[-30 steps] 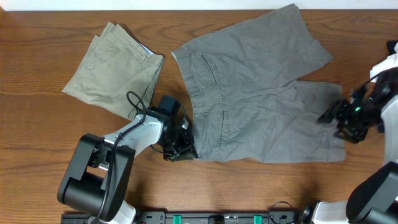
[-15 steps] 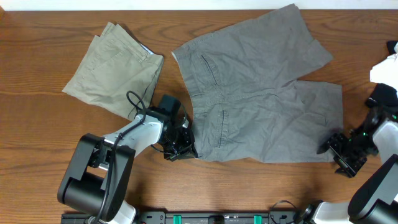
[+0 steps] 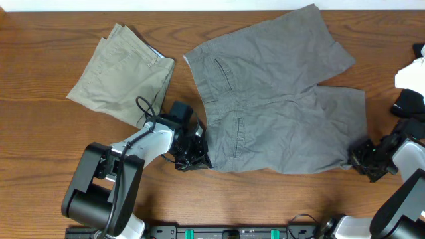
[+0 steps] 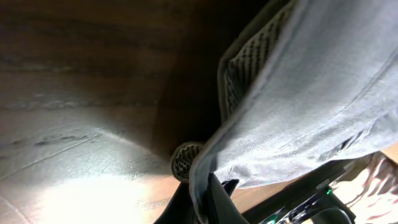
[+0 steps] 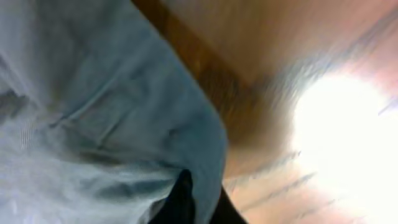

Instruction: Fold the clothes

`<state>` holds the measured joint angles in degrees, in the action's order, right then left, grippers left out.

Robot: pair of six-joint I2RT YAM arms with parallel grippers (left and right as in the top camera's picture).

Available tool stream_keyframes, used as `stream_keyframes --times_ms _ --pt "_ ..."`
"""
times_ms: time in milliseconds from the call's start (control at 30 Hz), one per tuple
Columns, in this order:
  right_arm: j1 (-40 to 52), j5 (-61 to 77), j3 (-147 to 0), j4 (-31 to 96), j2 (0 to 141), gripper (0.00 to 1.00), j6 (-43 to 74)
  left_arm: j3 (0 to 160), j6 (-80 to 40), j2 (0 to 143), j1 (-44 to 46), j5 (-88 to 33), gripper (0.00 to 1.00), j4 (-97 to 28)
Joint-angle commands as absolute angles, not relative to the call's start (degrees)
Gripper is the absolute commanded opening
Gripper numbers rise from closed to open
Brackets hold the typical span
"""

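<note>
Grey shorts [image 3: 279,99] lie flat on the table [image 3: 332,199]. Our left gripper [image 3: 194,157] pinches one near corner. Our right gripper [image 3: 364,159] is at the other, clamped on it. Next we'd probably lift both evenly and fold over.

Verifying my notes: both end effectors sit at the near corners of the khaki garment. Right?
No: the overhead view shows the left end effector and right end effector at the near corners of the grey shorts, not the khaki garment.

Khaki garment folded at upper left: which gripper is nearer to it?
Left. The left gripper sits just beside the khaki garment, at the grey shorts' waistband corner; the right gripper is across the table, at a leg hem corner.
</note>
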<state>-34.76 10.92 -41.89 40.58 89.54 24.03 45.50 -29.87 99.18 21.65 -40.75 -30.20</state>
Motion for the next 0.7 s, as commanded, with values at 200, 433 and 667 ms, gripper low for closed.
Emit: stream_keyframes --times_ms 200,433,667 --pt "-34.96 12.93 -54.43 56.86 82.21 0.01 19.42 49.43 -23.59 90.41 21.82 -36.12 0.06 -36.27" --pt "-34.98 12.56 -66.41 66.94 70.72 0.01 18.55 49.43 -21.19 70.32 21.82 -23.09 0.06 -48.38" --pt "-34.96 11.4 -74.59 71.26 62.78 0.01 19.35 49.43 -18.22 46.09 21.85 -22.0 0.06 -57.39"
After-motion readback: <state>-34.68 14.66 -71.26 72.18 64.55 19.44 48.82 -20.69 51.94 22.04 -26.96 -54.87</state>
